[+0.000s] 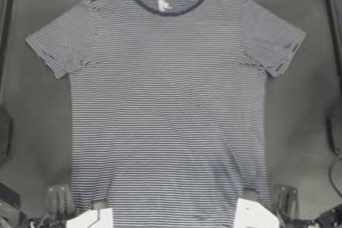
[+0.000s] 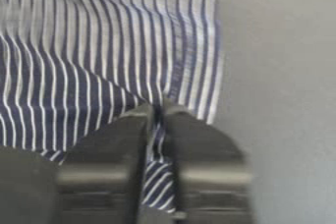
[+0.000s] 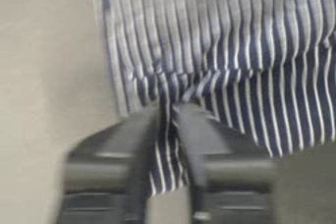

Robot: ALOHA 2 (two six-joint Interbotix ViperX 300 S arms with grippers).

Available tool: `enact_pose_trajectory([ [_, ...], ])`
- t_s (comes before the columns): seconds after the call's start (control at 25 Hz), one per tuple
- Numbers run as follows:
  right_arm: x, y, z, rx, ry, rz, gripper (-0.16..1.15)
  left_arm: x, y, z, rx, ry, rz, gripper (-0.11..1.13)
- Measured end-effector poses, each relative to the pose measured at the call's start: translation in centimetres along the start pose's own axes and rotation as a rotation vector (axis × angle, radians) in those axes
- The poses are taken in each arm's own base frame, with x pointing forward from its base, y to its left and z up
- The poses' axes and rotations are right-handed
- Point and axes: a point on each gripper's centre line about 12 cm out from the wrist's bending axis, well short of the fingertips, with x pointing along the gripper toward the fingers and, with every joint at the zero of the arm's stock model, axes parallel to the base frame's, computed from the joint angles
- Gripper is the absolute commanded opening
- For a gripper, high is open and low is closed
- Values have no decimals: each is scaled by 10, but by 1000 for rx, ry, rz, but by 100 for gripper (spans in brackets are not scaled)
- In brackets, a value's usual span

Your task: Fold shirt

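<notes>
Overhead, shirt [image 1: 167, 107] flat, wrist views show left gripper [image 2: 156, 112], right gripper [image 3: 172, 107] pinching hem.

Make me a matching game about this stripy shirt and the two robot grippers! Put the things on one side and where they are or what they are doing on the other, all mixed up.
Things:
1. dark navy crew collar
2. left gripper
3. right gripper
4. small white neck label

States:
A. shut on the hem's right corner
B. just inside the collar
C. at the far edge of the navy-and-white striped soft T-shirt
D. shut on the hem's left corner

Pairs: 1-C, 2-D, 3-A, 4-B
</notes>
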Motion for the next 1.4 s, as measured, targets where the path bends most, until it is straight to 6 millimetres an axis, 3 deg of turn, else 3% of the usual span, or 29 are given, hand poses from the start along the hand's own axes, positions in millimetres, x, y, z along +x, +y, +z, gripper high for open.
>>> enact_pose_trajectory([
  [0.08,0,1,-1,-14,0,1,8,0,0,-1,8,3,3,2],
  [0.16,-1,2,-3,-24,0,-1,-2,-1,-3,-4,23,2,1,-2],
  [0.32,-3,6,-6,-41,2,-15,6,-2,-5,-6,36,10,13,5],
  [0.64,-12,5,-1,-95,-4,-118,6,-11,-3,-1,67,28,104,5],
  [0.84,-34,8,7,-124,-23,-162,6,-22,-5,7,75,19,146,5],
  [1.12,-67,15,11,-136,-54,-220,6,-52,-17,16,90,-8,207,5],
  [1.4,-100,28,9,-150,-91,-281,6,-95,-39,18,92,-75,300,5],
])
